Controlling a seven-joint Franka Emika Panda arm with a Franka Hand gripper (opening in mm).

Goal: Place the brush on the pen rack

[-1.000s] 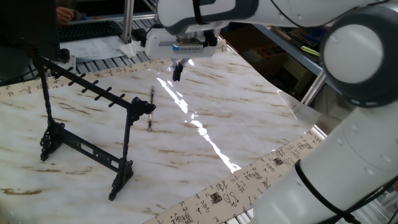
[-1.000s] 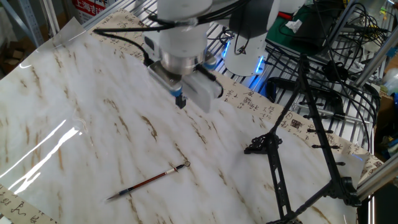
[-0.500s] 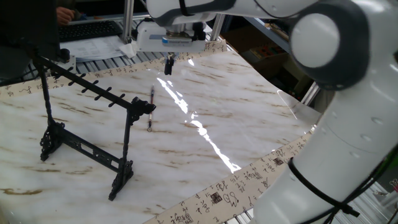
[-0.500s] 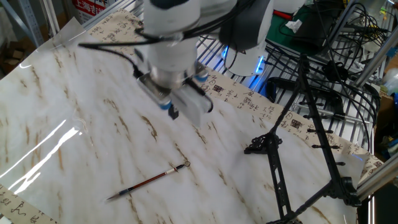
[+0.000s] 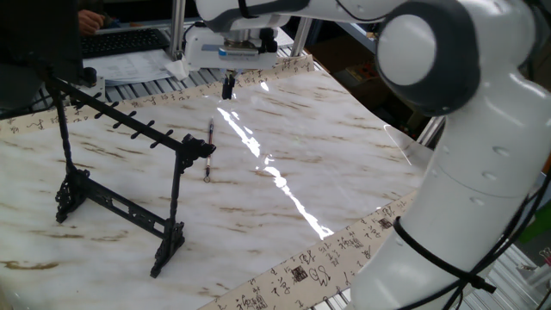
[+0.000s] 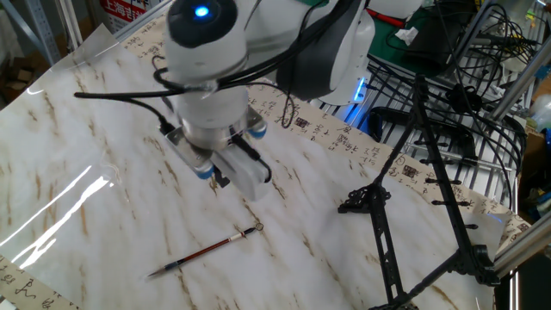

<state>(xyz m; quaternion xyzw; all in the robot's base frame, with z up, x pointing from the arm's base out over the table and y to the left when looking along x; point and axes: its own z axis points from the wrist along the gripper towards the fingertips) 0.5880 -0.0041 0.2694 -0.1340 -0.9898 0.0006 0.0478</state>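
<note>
The marble-patterned table point(image 5: 344, 164) has wide bare surface on the side away from the pen rack point(image 5: 120, 185), and its edges carry a strip of paper printed with calligraphy. In the other fixed view the rack point(image 6: 430, 207) stands near the table's far edge, with wire shelving just behind it. One brush point(image 5: 209, 148) lies flat on the marble, well apart from the rack. In the other fixed view the brush point(image 6: 207, 251) lies well apart from the rack's foot, its loop end pointing toward the rack. There is one rack, one brush, one arm. The gripper point(image 5: 228, 87) hangs above the table beyond the brush, holding nothing and touching nothing; the fingers look close together, but whether they meet cannot be told. In the other fixed view the gripper point(image 6: 220, 180) is above the marble, near the brush.
</note>
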